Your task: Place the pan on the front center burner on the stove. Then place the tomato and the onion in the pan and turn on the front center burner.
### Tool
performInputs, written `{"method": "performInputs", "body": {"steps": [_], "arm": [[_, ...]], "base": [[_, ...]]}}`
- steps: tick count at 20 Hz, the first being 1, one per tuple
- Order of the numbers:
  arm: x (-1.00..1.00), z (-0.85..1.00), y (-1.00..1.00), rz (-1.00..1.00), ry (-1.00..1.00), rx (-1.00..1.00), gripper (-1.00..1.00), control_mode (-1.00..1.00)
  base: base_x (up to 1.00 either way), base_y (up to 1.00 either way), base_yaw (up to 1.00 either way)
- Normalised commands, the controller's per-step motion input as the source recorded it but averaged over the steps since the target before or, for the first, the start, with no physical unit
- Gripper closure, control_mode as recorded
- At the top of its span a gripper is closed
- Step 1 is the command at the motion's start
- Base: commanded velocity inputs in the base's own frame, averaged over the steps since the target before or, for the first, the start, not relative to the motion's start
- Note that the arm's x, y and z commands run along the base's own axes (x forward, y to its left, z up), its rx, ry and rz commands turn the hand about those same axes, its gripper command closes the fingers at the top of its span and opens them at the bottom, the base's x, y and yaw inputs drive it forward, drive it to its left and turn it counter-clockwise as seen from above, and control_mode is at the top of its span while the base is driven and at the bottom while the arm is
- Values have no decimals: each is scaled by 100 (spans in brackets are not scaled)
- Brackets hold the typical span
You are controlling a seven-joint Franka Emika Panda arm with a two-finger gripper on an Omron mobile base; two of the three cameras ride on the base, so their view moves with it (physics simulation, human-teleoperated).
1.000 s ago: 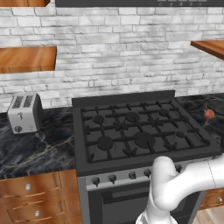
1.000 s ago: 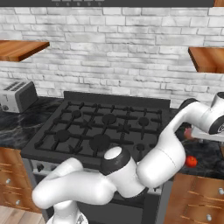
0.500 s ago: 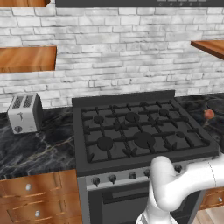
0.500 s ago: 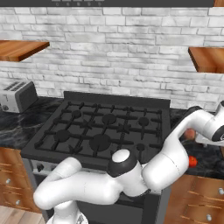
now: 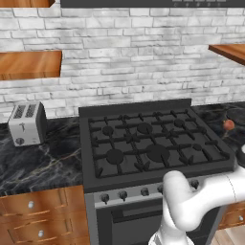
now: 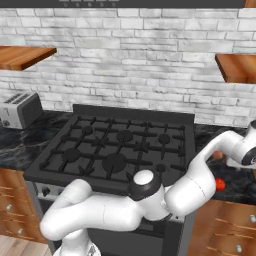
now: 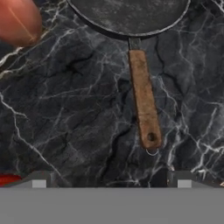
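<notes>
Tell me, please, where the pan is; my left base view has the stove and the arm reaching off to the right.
Observer: The pan lies on the dark marble counter, with its wooden handle pointing back toward the hand camera.
Operator: Thank you. Is the gripper holding it?
Observer: No. The gripper is open, and the handle's end lies on the counter just ahead of it, untouched.
Operator: And where is the tomato?
Observer: In the right base view the tomato sits on the counter right of the stove, beside the arm's forearm.
</notes>
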Motion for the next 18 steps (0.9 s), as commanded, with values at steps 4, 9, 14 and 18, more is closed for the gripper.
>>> {"method": "performInputs", "body": {"steps": [4,9,14,18], "arm": [[23,-20,-24,0,0,-1,-100,-100],[26,-18,-26,0,0,0,-100,-100],[25,-18,-31,0,0,0,-100,-100],[21,-18,-35,0,0,0,-100,-100]], "base": [[0,0,0],[0,0,0],[0,0,0],[0,0,0]]}}
